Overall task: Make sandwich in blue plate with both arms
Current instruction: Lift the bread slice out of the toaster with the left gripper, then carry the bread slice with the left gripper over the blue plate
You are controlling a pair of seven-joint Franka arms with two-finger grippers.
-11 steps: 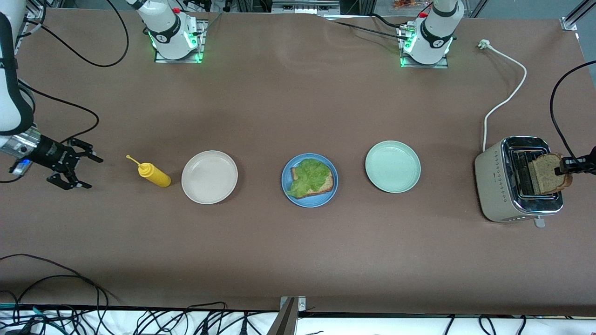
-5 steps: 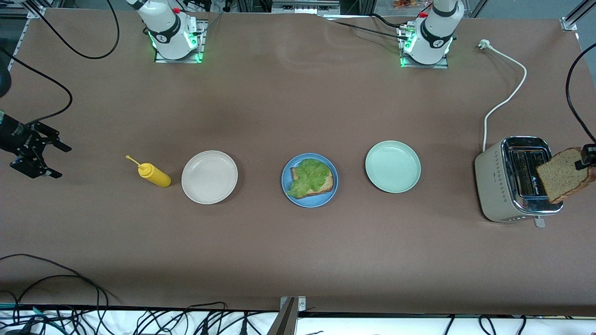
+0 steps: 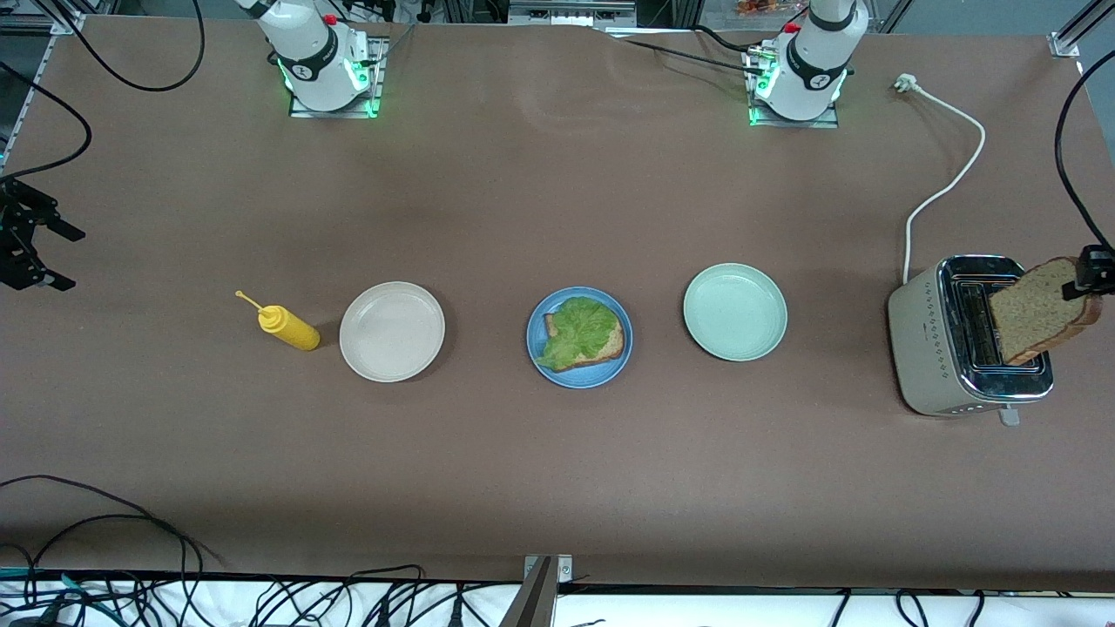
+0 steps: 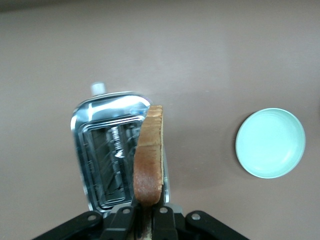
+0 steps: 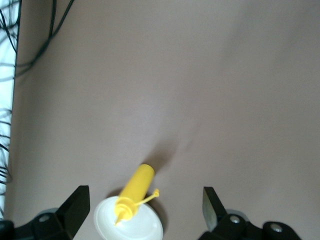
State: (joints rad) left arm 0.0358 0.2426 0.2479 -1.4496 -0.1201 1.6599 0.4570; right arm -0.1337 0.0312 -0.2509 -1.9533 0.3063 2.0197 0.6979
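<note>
Our left gripper [image 3: 1083,280] pinches a brown bread slice [image 3: 1037,310] by its top edge, up over the toaster [image 3: 936,348] at the left arm's end of the worktop [image 3: 557,488]. We should carry it slowly and lay it flat on the green lettuce [image 3: 582,329] in the blue plate [image 3: 557,370], between the cream plate [image 3: 392,331] and pale green plate [image 3: 735,312]. Our right gripper [image 3: 26,246] waits open over the worktop's right arm end.

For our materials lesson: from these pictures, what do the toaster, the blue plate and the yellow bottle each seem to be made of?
Toaster: cream casing with a mirror-bright top, likely polished metal, since it reflects.
Blue plate: matte, evenly coloured, probably plastic or melamine; ceramic is possible.
Yellow bottle: smooth, opaque, with a thin nozzle, probably soft squeezable plastic.
</note>
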